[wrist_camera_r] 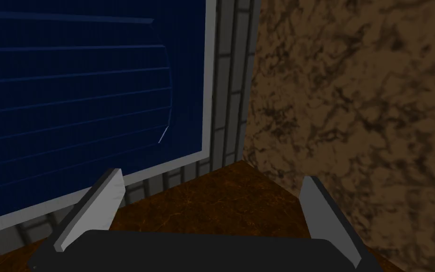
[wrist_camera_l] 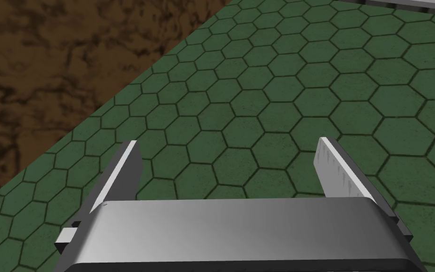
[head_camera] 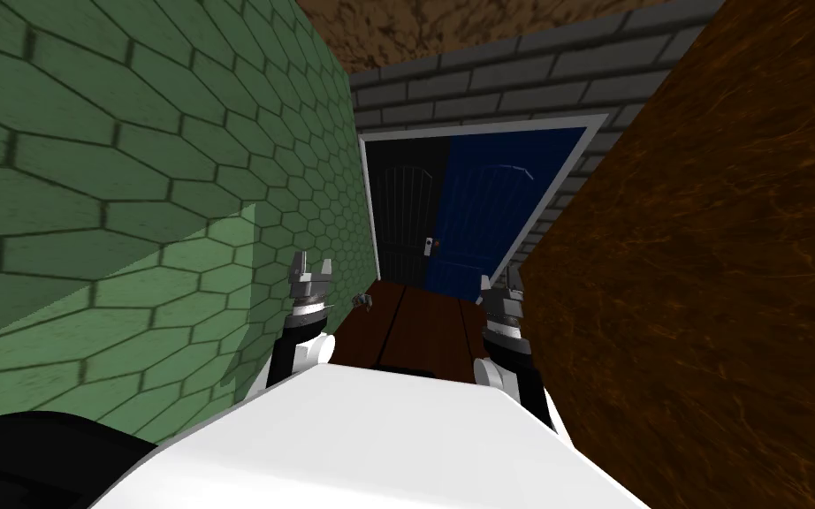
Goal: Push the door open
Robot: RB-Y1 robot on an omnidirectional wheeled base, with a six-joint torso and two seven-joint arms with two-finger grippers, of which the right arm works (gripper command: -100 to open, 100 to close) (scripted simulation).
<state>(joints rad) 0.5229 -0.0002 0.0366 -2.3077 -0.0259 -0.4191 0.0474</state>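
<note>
Facing blue door (head_camera: 485,221) well ahead, left claw (head_camera: 311,265), right claw (head_camera: 500,283), both spread apart

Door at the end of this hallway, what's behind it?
Nothing behind it can be seen. The door fills its grey frame, one half blue and the other black, with no visible gap, so whatever lies beyond is covered.

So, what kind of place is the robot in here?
Probably a narrow hallway: a green hexagon-tiled wall and a brown marbled wall run close on either side, ending at a dark blue door.
</note>
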